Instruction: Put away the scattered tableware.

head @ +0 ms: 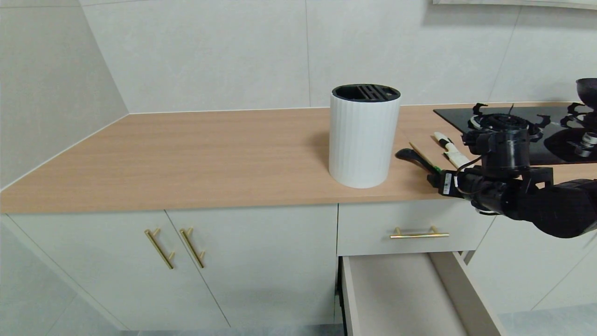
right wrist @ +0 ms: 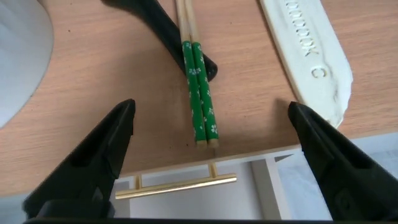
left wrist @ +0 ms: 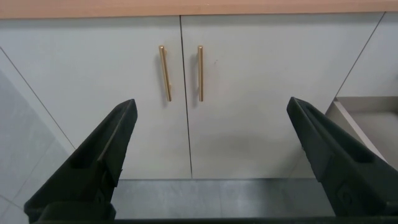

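Note:
A white ribbed utensil holder with a black slotted top stands on the wooden counter. To its right lie a black spoon, a pair of chopsticks with green ends and a white utensil. My right gripper hovers open at the counter's front edge, its fingers spread on either side of the chopsticks' green ends. The black spoon lies partly under the chopsticks, and the white utensil is beside them. My left gripper is open and holds nothing, low in front of the cabinet doors.
A black glass cooktop with burners lies at the back right. Below the counter, a shut drawer with a gold handle sits above a pulled-out drawer. Two cabinet doors with gold handles are on the left.

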You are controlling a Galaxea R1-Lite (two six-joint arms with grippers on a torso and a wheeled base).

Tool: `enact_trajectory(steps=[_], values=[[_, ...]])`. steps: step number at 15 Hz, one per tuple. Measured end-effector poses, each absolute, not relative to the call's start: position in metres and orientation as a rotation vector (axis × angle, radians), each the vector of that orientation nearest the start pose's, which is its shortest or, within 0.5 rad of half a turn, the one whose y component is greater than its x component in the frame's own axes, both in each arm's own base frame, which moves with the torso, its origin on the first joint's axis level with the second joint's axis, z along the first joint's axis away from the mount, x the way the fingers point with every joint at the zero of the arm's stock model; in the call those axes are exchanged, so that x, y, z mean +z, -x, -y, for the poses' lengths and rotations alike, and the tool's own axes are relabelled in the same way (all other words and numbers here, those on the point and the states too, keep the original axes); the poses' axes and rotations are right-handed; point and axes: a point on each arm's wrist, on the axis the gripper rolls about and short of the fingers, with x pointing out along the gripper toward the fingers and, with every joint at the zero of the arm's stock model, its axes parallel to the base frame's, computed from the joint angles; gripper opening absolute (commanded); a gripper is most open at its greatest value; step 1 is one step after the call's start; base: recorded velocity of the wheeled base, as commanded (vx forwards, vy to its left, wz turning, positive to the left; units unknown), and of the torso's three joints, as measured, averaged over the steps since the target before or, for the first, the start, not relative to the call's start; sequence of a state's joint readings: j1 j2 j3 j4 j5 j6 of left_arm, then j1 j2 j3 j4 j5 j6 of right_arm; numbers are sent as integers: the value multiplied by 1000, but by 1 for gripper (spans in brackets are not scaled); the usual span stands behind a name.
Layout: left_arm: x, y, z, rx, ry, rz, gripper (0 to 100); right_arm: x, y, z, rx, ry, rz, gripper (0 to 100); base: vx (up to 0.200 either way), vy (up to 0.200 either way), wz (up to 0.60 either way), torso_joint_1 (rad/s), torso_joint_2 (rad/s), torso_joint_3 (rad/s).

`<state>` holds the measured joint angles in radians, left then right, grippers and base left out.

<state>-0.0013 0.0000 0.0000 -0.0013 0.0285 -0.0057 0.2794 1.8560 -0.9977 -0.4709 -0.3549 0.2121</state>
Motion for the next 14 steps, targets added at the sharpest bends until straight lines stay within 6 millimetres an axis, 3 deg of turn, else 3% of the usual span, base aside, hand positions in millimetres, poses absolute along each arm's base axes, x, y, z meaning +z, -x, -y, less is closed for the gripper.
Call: enact_trajectory(steps=[8,14], values=[[76,23,-1,27,6,1,100,163,-338,-89,-114,-85,-361,0,0,0,0,0,0,0],[76,23,-1,27,6,1,100,182,-322,-86,-86,-98,-328,0,0,0,0,0,0,0]])
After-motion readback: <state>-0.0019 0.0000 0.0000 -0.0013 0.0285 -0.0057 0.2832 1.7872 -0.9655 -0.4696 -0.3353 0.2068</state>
